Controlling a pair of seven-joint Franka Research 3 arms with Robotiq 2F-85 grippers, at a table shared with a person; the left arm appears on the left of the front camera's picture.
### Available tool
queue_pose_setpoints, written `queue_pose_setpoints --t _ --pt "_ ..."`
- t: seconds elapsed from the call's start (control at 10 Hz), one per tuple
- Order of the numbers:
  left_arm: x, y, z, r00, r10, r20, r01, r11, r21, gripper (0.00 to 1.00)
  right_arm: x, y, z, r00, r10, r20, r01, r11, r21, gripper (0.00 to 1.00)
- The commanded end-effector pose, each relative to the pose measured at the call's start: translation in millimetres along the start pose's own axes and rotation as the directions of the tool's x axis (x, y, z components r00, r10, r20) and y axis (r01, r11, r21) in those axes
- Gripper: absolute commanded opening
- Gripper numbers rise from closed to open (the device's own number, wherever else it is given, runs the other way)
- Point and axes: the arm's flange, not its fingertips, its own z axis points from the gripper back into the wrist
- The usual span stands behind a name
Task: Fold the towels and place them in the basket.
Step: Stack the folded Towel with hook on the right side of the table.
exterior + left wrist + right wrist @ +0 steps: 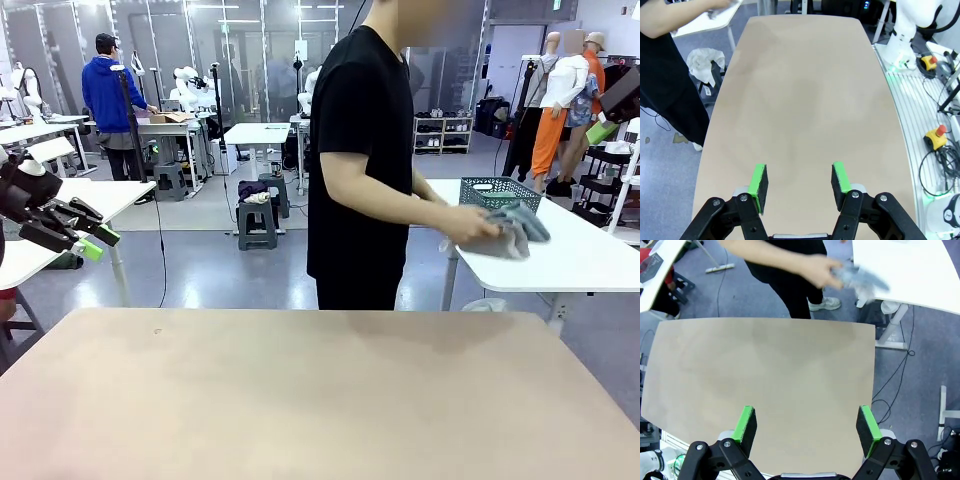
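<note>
Both my left gripper [799, 181] and right gripper [807, 426] hang open, empty, above the bare surface [320, 400]; the towels [510, 228] lie far right in the person's hand [472, 222], nearer my right arm.

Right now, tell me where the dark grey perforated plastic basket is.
In the front view, the dark grey perforated plastic basket sits on the white side table at picture right, just behind the grey-blue towels in the person's hands.
</note>
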Motion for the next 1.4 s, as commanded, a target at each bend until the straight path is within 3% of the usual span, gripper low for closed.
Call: queue_pose_setpoints --t 0.0,1.3 --pt "2.1 -1.8 0.4 1.000 0.013 -0.016 -0.013 1.000 0.007 0.66 -0.6 0.0 2.4 1.000 -0.007 -0.006 0.007 1.000 -0.004 1.00" --pt "2.1 -1.8 0.4 1.000 0.013 -0.016 -0.013 1.000 0.007 0.66 -0.6 0.0 2.4 1.000 -0.007 -0.006 0.007 1.000 -0.004 1.00"
